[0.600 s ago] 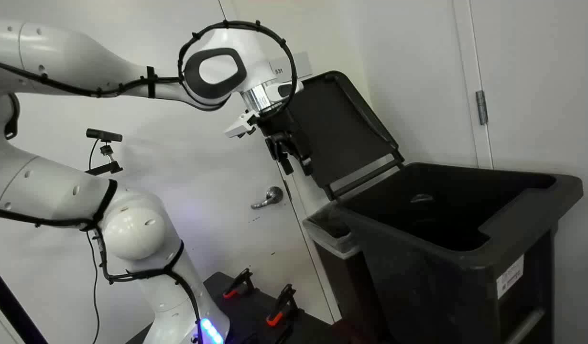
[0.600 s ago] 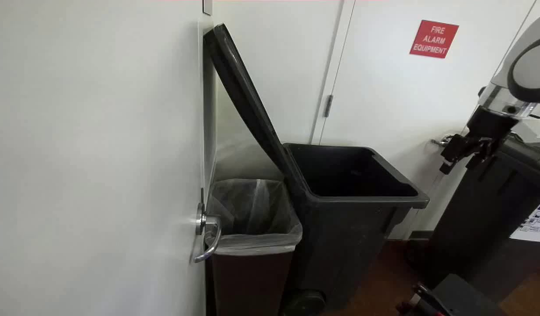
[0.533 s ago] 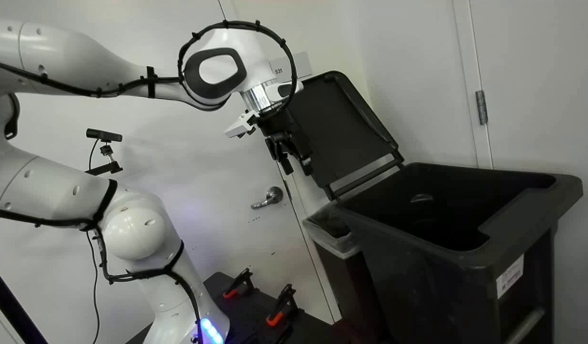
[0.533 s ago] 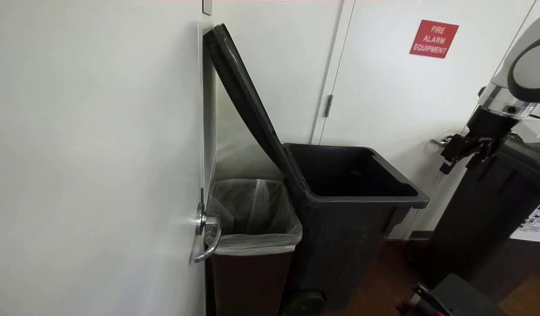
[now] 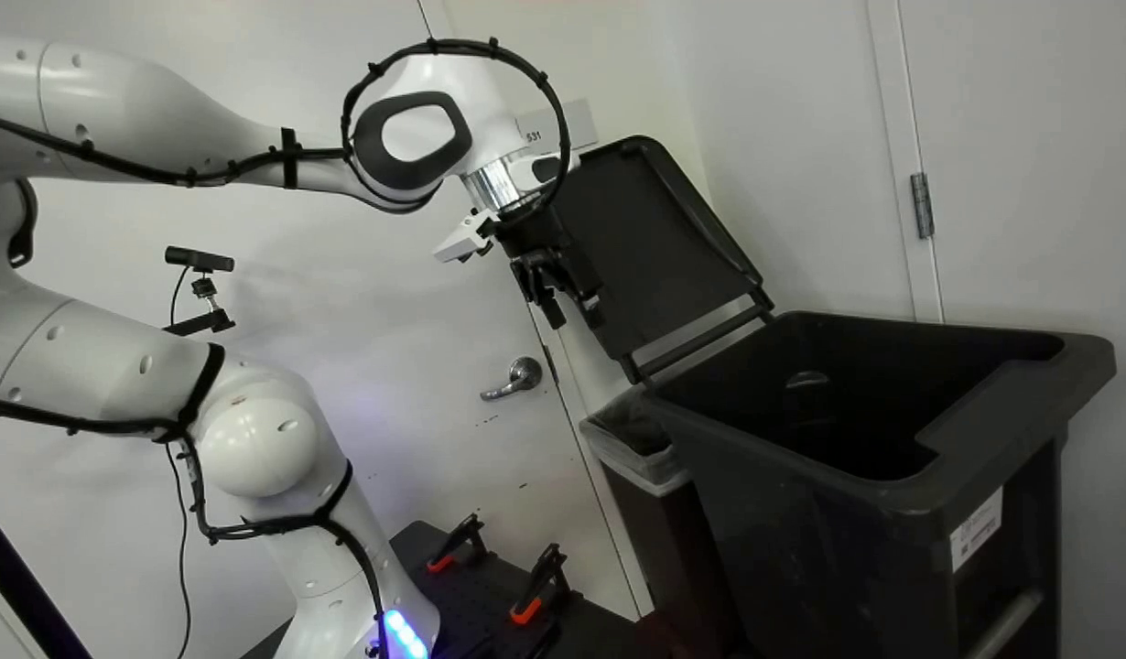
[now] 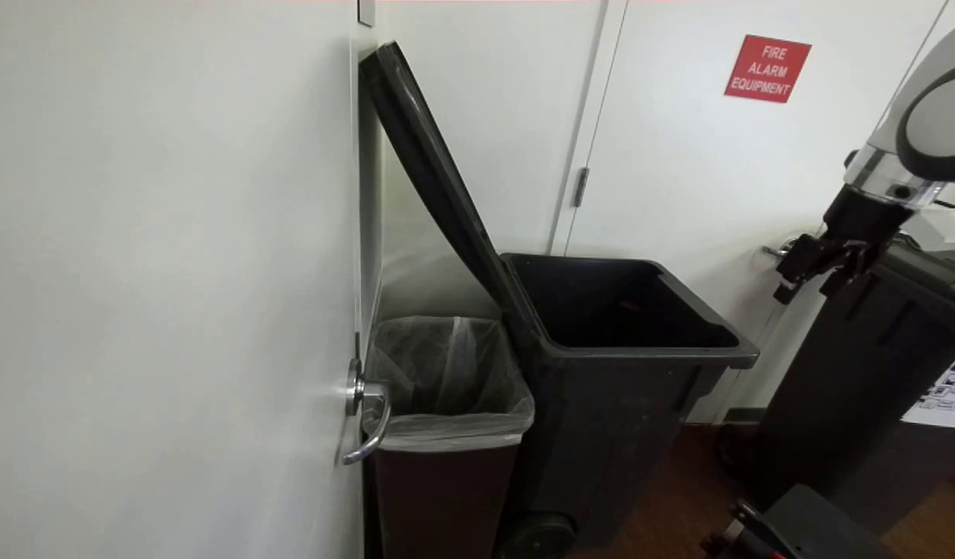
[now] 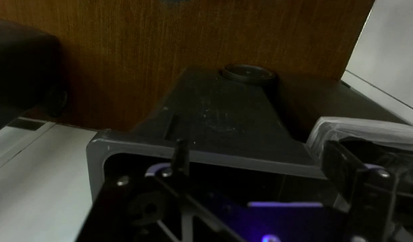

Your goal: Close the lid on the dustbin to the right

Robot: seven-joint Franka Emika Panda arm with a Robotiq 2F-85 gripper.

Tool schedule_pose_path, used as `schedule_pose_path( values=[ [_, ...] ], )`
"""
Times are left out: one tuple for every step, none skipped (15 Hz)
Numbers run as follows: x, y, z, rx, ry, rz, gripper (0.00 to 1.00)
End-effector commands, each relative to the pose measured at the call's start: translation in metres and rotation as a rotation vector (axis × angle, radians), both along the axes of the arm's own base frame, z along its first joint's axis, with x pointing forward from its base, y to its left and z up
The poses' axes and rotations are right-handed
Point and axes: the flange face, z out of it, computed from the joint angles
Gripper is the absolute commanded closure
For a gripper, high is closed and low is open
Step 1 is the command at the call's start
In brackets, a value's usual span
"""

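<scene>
The large, flat, rectangular black plastic lid point(image 5: 659, 243) stood raised, tilted back past upright on its black hinge bar point(image 5: 705, 342); the large, boxy, dark grey-black plastic dustbin point(image 5: 828, 549) was uncovered; a narrow brown bin point(image 6: 446, 497) with a translucent plastic liner point(image 6: 446, 432) stood just beside the dustbin, on the hinge side. The black two-fingered gripper point(image 5: 574, 317) held nothing; its fingers point(image 7: 340, 166) were spread apart in the wrist view, and the exterior views together placed it well apart from the lid. The step in hand was judged to be the approach; closing had not begun. Good practice called for reaching the lid's upper free edge with the fingers clear of the dustbin; hooking a finger behind the panel, or pinching its edge; swinging it over in an arc about the hinge bar; and clearing the fingers before the lid dropped. Space behind the lid, near the flat white door point(image 6: 167, 279), was likely to be tight; contact between the two could not be determined.
</scene>
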Motion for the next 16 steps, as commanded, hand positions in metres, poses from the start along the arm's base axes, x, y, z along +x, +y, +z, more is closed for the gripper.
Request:
schedule_pose_path(
  values=[
    [0.030,0.030,0.014,-0.092,-0.124,0.114,0.00],
    [0.040,0.046,0.020,-0.121,-0.165,0.144,0.00],
    [0.050,0.067,0.025,-0.150,-0.200,0.185,0.00],
    [0.058,0.087,0.030,-0.180,-0.235,0.232,0.00],
    [0.064,0.110,0.035,-0.211,-0.270,0.277,0.00],
    [0.070,0.134,0.040,-0.240,-0.310,0.325,0.00],
    [0.073,0.158,0.045,-0.264,-0.352,0.366,0.00],
    [0.077,0.179,0.049,-0.287,-0.395,0.402,0.00],
    [0.080,0.200,0.053,-0.304,-0.444,0.440,0.00],
    [0.082,0.219,0.058,-0.322,-0.495,0.470,0.00],
    [0.082,0.234,0.063,-0.337,-0.546,0.494,0.00],
    [0.083,0.243,0.066,-0.345,-0.575,0.496,0.00],
    [0.086,0.232,0.062,-0.318,-0.519,0.486,0.00],
    [0.086,0.241,0.064,-0.324,-0.542,0.496,0.00],
    [0.086,0.245,0.065,-0.328,-0.548,0.505,0.00],
    [0.086,0.246,0.065,-0.329,-0.549,0.505,0.00]
  ],
)
